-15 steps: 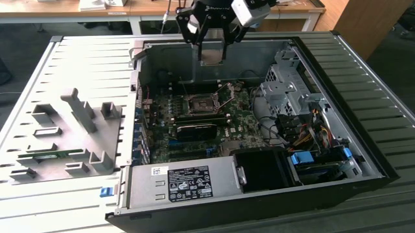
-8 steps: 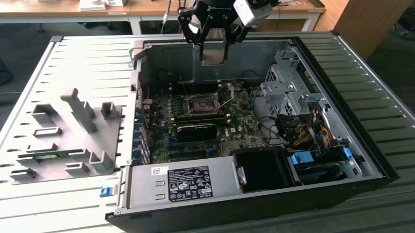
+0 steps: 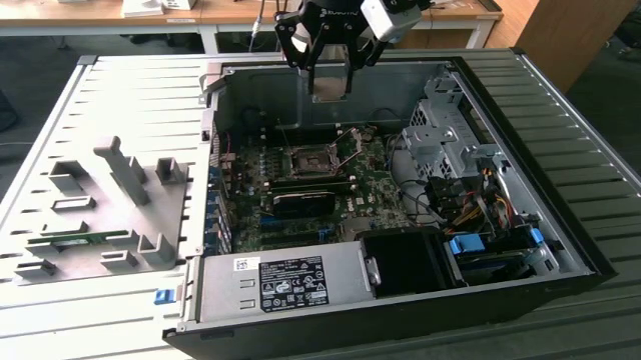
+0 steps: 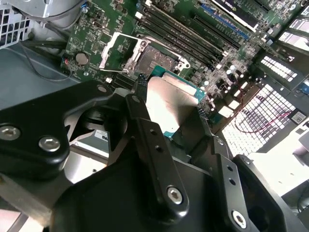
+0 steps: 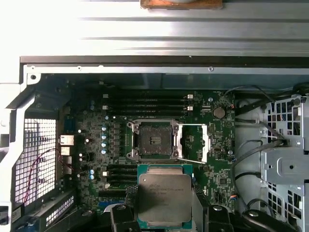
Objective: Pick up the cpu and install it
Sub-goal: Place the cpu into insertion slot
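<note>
My gripper (image 3: 331,73) hangs over the back part of the open computer case (image 3: 561,187), shut on the cpu (image 3: 331,84), a flat silver-grey square held by its edges. In both wrist views the cpu (image 5: 163,193) (image 4: 166,106) sits between the black fingers (image 5: 124,217), with its green rim showing. On the green motherboard the dark socket (image 3: 312,161) (image 5: 152,140) (image 4: 157,60) lies bare, and its metal load plate (image 5: 193,142) is swung open to one side. The cpu is above the board and short of the socket, touching neither.
A grey fixture plate (image 3: 100,202) with upright holders and a green memory stick (image 3: 60,241) lies on the exterior view's left. Inside the case are the power supply (image 3: 290,285), a black fan shroud (image 3: 406,259), a drive cage (image 3: 451,142), cables and memory slots (image 5: 149,102).
</note>
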Controlling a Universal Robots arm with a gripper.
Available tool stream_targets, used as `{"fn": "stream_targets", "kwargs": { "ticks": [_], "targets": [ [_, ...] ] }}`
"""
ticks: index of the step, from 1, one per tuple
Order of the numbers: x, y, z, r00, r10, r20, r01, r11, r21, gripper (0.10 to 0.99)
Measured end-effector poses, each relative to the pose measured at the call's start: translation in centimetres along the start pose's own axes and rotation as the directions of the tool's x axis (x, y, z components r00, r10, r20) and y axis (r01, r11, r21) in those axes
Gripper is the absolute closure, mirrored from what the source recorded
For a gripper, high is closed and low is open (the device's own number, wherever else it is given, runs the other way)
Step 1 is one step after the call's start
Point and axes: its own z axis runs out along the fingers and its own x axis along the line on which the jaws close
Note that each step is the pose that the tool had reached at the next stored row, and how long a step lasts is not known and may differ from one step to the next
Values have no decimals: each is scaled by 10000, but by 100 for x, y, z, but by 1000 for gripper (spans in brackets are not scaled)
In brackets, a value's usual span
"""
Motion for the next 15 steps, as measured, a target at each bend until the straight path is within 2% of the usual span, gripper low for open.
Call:
{"fn": "stream_targets", "kwargs": {
  "ticks": [15],
  "targets": [
    [0, 0, 1, 9999, 137, 7, -137, 9999, 25, 557]
  ]
}}
